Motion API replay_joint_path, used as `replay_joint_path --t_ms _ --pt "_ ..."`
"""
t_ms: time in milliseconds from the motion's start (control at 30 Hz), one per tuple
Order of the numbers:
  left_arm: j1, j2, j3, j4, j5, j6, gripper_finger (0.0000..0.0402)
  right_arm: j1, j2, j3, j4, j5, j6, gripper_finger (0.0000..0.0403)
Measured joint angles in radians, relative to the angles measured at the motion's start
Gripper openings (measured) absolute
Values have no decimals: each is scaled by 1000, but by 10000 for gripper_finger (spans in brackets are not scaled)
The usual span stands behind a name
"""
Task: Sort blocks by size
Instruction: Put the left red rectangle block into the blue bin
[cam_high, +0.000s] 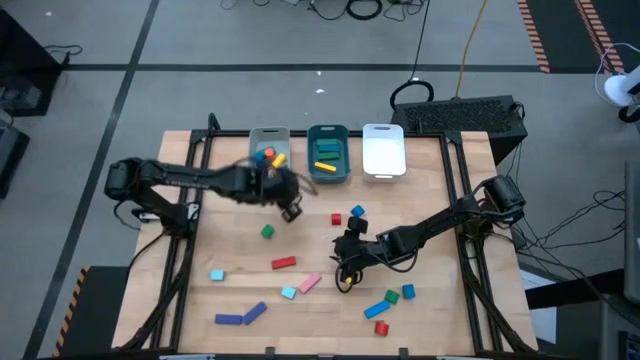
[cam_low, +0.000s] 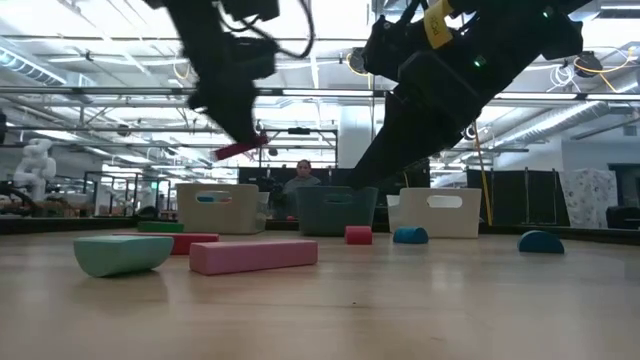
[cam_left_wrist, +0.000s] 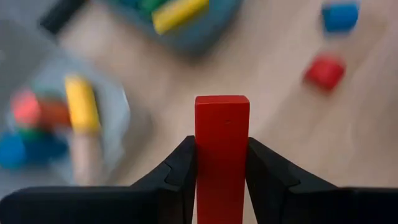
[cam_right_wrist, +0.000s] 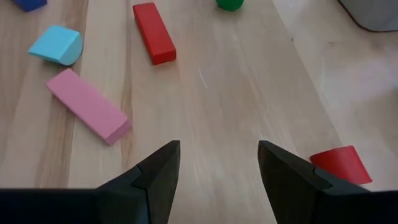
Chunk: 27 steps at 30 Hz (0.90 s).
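Red and nearly level between the closed jaws of the left gripper (cam_left_wrist: 221, 180) is a red bar (cam_left_wrist: 222, 149), held above the tabletop (cam_high: 430, 210) just in front of the grey tray (cam_high: 268, 135). From above, that gripper (cam_high: 289, 210) sits near the grey tray's front end, which already holds small blocks in blue, orange and yellow (cam_high: 268, 156). The teal tray (cam_high: 328, 135) next to it contains a yellow bar (cam_high: 326, 166) and green pieces, and the white tray (cam_high: 383, 150) stands to its other side.

The right gripper (cam_right_wrist: 217, 168) hangs low over the middle of the tabletop with its jaws open and nothing between them. In its wrist view, a pink bar (cam_right_wrist: 88, 106), a cyan piece (cam_right_wrist: 56, 45), another red bar (cam_right_wrist: 153, 32) and a green piece (cam_right_wrist: 230, 4) lie ahead of it, and a red wedge (cam_right_wrist: 339, 165) lies just beside one finger.

Loose blocks are scattered on the wood: a green cube (cam_high: 267, 231), a red cube (cam_high: 336, 218) and blue piece (cam_high: 358, 211) near the centre, two blue bars (cam_high: 241, 316) near the front edge, a cyan block (cam_high: 216, 274), and blue, green and red pieces (cam_high: 390, 297) at front right.

A person (cam_low: 303, 176) shows in the room beyond the trays.
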Motion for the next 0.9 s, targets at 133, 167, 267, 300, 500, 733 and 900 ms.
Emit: replay_joint_path --t_ms 133,167,267,300,500,733,900 --pt "118 0 12 153 41 186 107 -4 0 0 -9 0 -2 201" --pt "147 0 12 190 61 231 107 -5 0 0 -12 0 -1 201" --pt "230 11 13 292 106 347 107 -6 0 0 -23 0 2 201" --pt "257 17 13 321 118 381 107 -7 0 0 -23 0 2 201" --pt "360 119 13 591 246 485 107 -7 0 0 -36 1 28 201" --pt "401 278 14 786 338 529 107 -7 0 0 -158 5 181 201" --pt "419 333 62 711 338 585 107 -6 0 0 -275 35 305 201"
